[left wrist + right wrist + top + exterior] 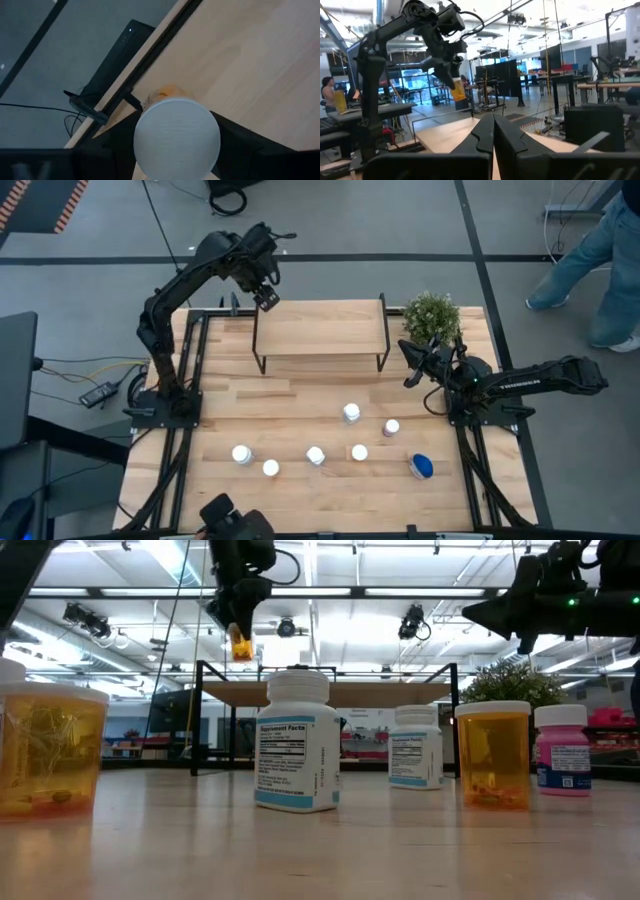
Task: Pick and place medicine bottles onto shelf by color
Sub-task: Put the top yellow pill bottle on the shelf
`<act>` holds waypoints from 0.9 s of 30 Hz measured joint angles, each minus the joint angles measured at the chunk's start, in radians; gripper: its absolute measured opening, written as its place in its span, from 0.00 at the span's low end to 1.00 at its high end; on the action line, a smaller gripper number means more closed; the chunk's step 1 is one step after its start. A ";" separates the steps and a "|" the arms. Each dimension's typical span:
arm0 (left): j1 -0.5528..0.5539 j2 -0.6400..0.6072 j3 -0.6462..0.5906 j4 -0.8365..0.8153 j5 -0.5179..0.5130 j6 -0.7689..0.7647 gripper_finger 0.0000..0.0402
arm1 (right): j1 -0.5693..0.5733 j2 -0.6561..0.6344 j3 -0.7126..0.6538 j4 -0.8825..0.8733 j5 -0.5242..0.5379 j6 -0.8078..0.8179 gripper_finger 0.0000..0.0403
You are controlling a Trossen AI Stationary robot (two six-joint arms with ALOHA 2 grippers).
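A robotics lab — open hall with ceiling strip lights [300, 592] and workbenches [600, 87].

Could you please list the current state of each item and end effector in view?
Left end effector: shut on the orange bottle, raised over the shelf's left end.
Orange bottle: held in the air, white cap on.
Right end effector: shut, empty, by the plant.
Shelf: upright, nothing on top.
Table bottles: standing upright, capped.
Blue-topped bottle: on the table near the right edge.
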 joint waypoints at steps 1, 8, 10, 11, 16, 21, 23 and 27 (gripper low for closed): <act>-0.004 0.021 0.039 -0.014 -0.002 -0.002 0.53 | 0.000 0.000 0.000 0.006 0.000 -0.005 0.02; -0.006 0.170 0.213 -0.092 -0.008 -0.024 0.52 | 0.000 0.000 0.000 0.012 0.000 -0.005 0.02; -0.010 0.204 0.214 -0.095 -0.010 -0.024 0.53 | 0.000 0.000 0.000 0.012 0.000 -0.005 0.02; -0.014 0.221 0.214 -0.095 -0.010 -0.024 0.54 | 0.000 0.000 0.000 0.012 0.000 -0.005 0.02; -0.021 0.270 0.213 -0.093 -0.009 -0.023 0.54 | 0.000 0.000 0.000 0.012 0.000 -0.003 0.02; -0.020 0.272 0.213 -0.093 -0.010 -0.023 0.52 | 0.000 0.000 0.000 0.012 0.000 -0.002 0.02; -0.020 0.272 0.213 -0.093 -0.010 -0.023 0.53 | 0.000 0.000 0.000 0.012 0.000 -0.002 0.02; -0.018 0.272 0.213 -0.093 -0.010 -0.023 0.55 | 0.000 0.000 0.000 0.012 0.000 -0.001 0.02</act>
